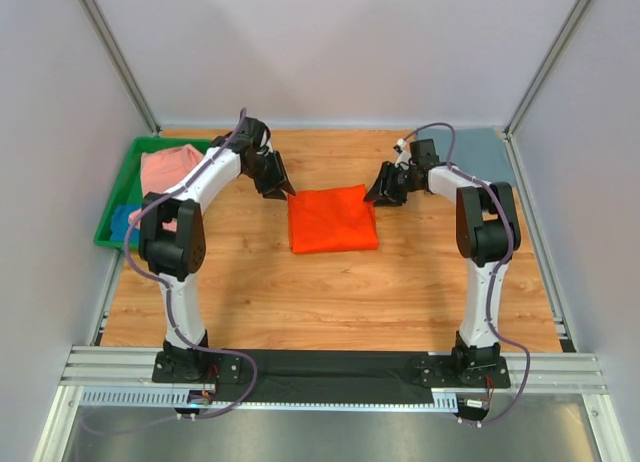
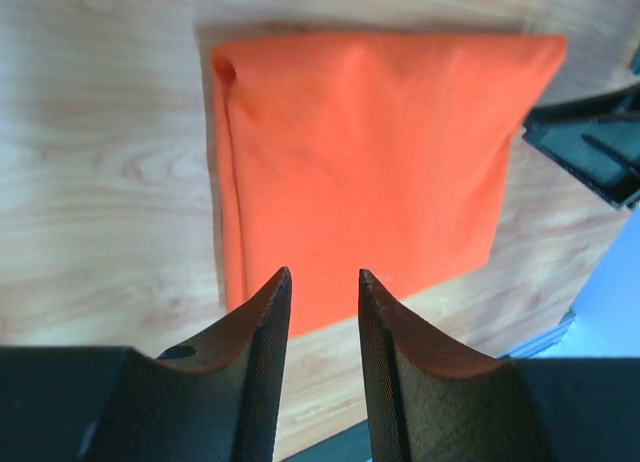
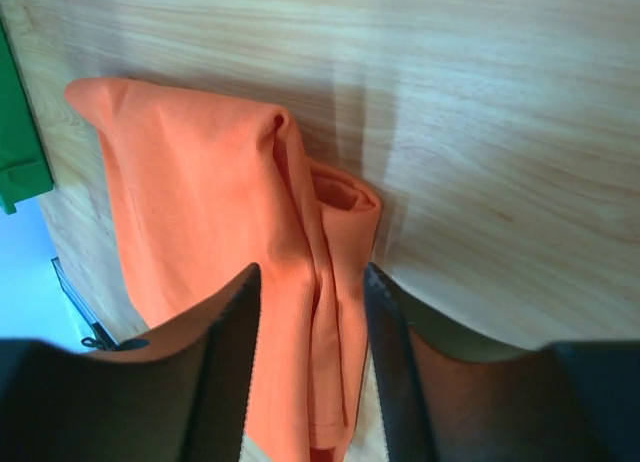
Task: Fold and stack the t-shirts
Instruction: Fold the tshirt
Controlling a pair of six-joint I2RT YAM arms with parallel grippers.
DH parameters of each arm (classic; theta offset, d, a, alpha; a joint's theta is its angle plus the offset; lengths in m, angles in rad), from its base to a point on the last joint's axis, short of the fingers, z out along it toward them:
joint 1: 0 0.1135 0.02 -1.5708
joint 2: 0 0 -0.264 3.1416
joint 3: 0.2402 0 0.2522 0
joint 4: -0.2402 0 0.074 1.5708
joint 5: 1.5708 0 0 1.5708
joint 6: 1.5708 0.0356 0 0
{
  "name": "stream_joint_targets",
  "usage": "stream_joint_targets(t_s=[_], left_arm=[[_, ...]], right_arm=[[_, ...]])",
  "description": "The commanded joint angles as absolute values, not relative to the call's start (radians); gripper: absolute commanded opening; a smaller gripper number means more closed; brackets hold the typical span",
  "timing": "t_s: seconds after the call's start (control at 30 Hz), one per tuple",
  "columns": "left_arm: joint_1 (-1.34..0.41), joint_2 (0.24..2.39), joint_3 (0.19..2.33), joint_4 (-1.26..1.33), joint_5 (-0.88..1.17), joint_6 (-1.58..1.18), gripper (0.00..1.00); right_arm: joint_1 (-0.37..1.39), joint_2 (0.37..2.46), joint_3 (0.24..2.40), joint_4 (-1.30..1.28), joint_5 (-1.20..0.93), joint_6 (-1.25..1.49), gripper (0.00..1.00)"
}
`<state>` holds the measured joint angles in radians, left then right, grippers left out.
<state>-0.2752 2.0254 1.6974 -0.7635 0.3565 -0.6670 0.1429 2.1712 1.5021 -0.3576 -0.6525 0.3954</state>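
Plainly, the left gripper (image 2: 324, 274) has its dark ribbed fingers (image 2: 268, 352) parted with nothing between them. It hovers just off the far left corner of the bright orange cloth t-shirt (image 2: 370, 162), which lies folded into a rough square. The right gripper (image 3: 310, 272) is likewise released: its fingers (image 3: 235, 362) straddle the layered edge at the shirt's far right corner. The cloth does not fill the gap, so I judge it unpinched.

The fold looks nearly done. The left-hand edge shows its layers, and the right-hand corner shows loose layers bulging open. A tidy finish would call for pinching all those layers together, or else lifting the right fingers straight up so they do not drag the top layer askew. The left fingers are apart from the cloth and could back away freely.

The shirt sits mid-way across the light wooden table (image 1: 320, 292), with bare wood on every side and the broadest stretch towards the arm bases. At the left edge stands the green plastic tray (image 1: 104, 232), holding a salmon pink shirt (image 1: 168, 167) and a blue shirt (image 1: 122, 220) and lying close behind the left arm's elbow. A slate grey-blue shirt (image 1: 482, 150) lies flat in the far right corner, just behind the right wrist. Pale walls hem both sides.
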Motion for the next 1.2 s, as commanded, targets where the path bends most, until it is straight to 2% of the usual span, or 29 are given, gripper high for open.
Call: stream_joint_targets(t_s=[0.0, 0.13, 0.23, 0.57, 0.67, 0.7, 0.8, 0.87, 0.97, 1.07, 1.17], left_arm=[[-0.278, 1.939, 1.602, -0.747, 0.386, -0.652, 0.41], [-0.307, 1.942, 1.562, -0.678, 0.498, -0.649, 0.41], [-0.344, 1.98, 1.568, -0.681, 0.531, -0.637, 0.4], [-0.397, 2.026, 1.427, -0.612, 0.526, -0.64, 0.4], [-0.4, 2.014, 1.355, -0.597, 0.502, -0.64, 0.4], [-0.403, 2.008, 1.338, -0.595, 0.493, -0.641, 0.39], [-0.41, 1.973, 1.261, -0.586, 0.46, -0.653, 0.39], [-0.414, 1.925, 1.198, -0.577, 0.454, -0.682, 0.4], [-0.433, 1.83, 1.123, -0.565, 0.462, -0.727, 0.39], [-0.462, 1.72, 1.106, -0.574, 0.486, -0.752, 0.4], [-0.46, 1.654, 1.181, -0.627, 0.491, -0.726, 0.42]], right_arm=[[0.14, 2.094, 1.533, -0.471, -0.594, 0.374, 0.49], [0.136, 1.994, 1.48, -0.52, -0.598, 0.364, 0.51], [0.156, 1.939, 1.444, -0.569, -0.598, 0.319, 0.57], [0.21, 1.922, 1.257, -0.508, -0.604, 0.305, 0.54], [0.239, 1.928, 1.212, -0.483, -0.571, 0.313, 0.45], [0.242, 1.924, 1.166, -0.47, -0.56, 0.321, 0.35], [0.242, 1.881, 1.068, -0.427, -0.526, 0.359, 0.15], [0.247, 1.818, 1.013, -0.404, -0.522, 0.362, 0.11], [0.253, 1.734, 0.934, -0.411, -0.511, 0.356, 0.13], [0.253, 1.655, 0.913, -0.46, -0.503, 0.338, 0.27], [0.253, 1.594, 0.942, -0.509, -0.483, 0.322, 0.35]])
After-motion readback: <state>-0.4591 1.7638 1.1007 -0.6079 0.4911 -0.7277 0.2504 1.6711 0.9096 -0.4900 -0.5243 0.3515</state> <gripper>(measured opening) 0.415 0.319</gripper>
